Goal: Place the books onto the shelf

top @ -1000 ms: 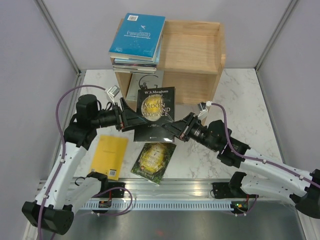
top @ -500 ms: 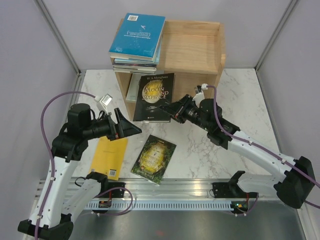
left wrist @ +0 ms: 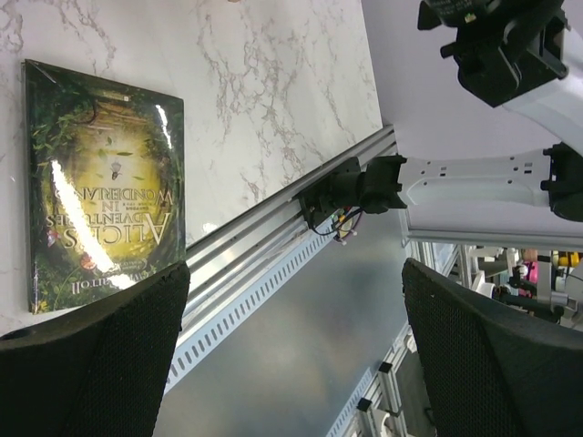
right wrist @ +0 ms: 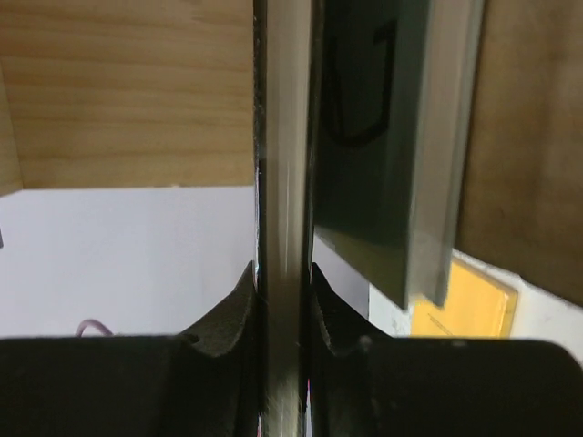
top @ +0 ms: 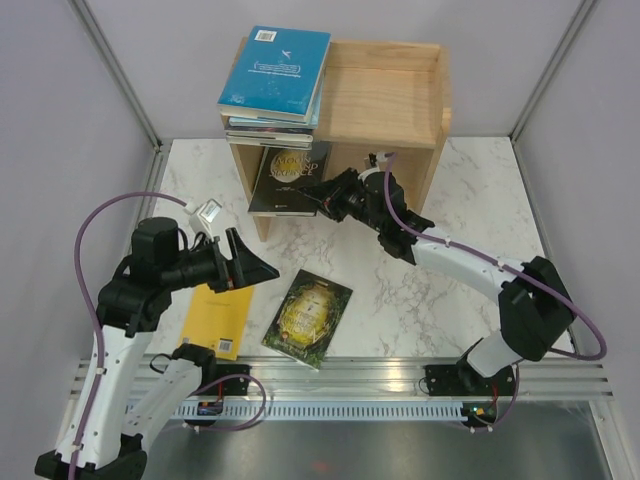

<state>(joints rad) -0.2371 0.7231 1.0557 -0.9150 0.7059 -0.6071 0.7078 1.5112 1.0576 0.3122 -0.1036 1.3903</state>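
Right gripper (top: 318, 192) is pinched down on the black book (top: 285, 170), jaws narrow, the thin page edge squeezed between its dark moulded fingers (right wrist: 235, 305). The book has a glossy cover with gold lettering and is about flat, cover up, at the left of the lower tier opening of the shelf (top: 390, 110). From above I cannot tell whether it rests on the book beneath or hangs just over it.

In the right wrist view, a matte grey-green book (right wrist: 383, 182) lies flat just beneath the held one, against plain light wood with straight grain.

The shelf is a boxy unit with raised side rims. A stack of paperbacks (top: 275, 72) lies flat on the left of its top tier, the uppermost one teal with a barcode sticker.

Left gripper (top: 250, 264) hangs spread fully wide with nothing in it, its textured black pads (left wrist: 100, 364) framing the view. It sits above the yellow book (top: 222, 310), which lies flat. The green illustrated book (top: 308, 318) lies flat near it, shiny with glare streaks.

The table (top: 470, 200) is white marble-pattern with grey veins. A slotted aluminium rail (top: 350, 390) runs along the near edge. Pale grey walls (top: 60, 100) close in the cell.
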